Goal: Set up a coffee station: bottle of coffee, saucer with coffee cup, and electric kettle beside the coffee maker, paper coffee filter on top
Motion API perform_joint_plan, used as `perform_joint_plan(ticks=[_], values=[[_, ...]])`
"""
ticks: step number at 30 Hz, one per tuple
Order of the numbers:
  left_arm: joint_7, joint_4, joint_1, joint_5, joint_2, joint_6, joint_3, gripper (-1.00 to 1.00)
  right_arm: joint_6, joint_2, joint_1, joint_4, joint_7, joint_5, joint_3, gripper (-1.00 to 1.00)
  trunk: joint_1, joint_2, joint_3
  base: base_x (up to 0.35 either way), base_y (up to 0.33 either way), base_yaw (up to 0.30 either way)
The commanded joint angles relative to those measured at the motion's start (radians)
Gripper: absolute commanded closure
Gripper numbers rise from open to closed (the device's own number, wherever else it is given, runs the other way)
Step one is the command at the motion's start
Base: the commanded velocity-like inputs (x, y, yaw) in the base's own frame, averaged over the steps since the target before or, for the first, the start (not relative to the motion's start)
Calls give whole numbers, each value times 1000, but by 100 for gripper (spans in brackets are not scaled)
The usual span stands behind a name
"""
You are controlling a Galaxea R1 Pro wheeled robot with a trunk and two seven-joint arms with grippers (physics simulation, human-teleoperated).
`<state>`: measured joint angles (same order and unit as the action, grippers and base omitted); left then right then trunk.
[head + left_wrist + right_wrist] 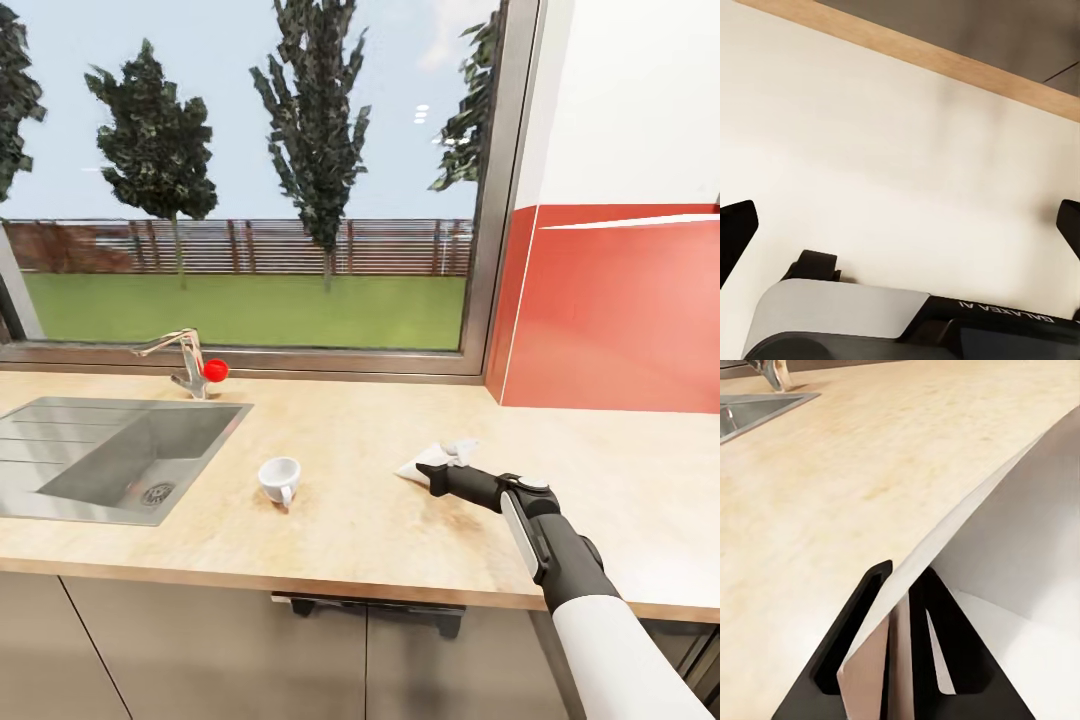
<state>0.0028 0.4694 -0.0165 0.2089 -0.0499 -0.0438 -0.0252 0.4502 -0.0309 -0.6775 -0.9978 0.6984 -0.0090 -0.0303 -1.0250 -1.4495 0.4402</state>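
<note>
On the kitchen countertop [330, 540] my right gripper [428, 473] is shut on the near edge of the white paper coffee filter [441, 455], which rests low on the worktop. Seen from the right wrist, the black fingers [874, 585] pinch the filter's thin curved sheet [1020, 532] between them. The white coffee cup [279, 480] sits alone on the wood to the left of the filter, its handle toward the front edge. In the left wrist view my left gripper [904, 217] is open, its fingertips [735, 225] wide apart before a pale flat surface.
A steel sink [100, 450] with a faucet [185, 360] bearing a red knob fills the counter's left end. A large window runs along the back, and a red glossy panel [620, 310] backs the right side. Grey cabinet fronts [200, 650] lie below.
</note>
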Motion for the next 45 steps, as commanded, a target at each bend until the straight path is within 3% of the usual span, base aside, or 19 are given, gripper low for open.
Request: perform_joint_plan(ticks=[1, 7, 15, 21, 33, 45], values=[[0, 2, 0, 4, -1, -1, -2, -100, 10, 0, -1, -1, 3, -3, -2, 100, 0, -1, 1, 0, 0, 0], [0, 2, 0, 4, -1, -1, -2, -100, 10, 0, -1, -2, 3, -3, -2, 100, 0, -1, 1, 0, 0, 0], [0, 2, 0, 4, -1, -1, -2, -100, 10, 0, -1, -2, 4, -5, -2, 100, 31, 55, -24, 0, 0, 0], [0, 2, 0, 4, -1, -1, -2, -100, 10, 0, -1, -2, 4, -5, -2, 100, 31, 55, -24, 0, 0, 0], [0, 2, 0, 4, -1, -1, -2, -100, 11, 0, -1, -2, 4, -8, -2, 100, 65, 118, -52, 0, 0, 0], [0, 2, 0, 4, -1, -1, -2, -100, 13, -2, -1, -43, 7, -9, -5, 100, 65, 118, -52, 0, 0, 0]])
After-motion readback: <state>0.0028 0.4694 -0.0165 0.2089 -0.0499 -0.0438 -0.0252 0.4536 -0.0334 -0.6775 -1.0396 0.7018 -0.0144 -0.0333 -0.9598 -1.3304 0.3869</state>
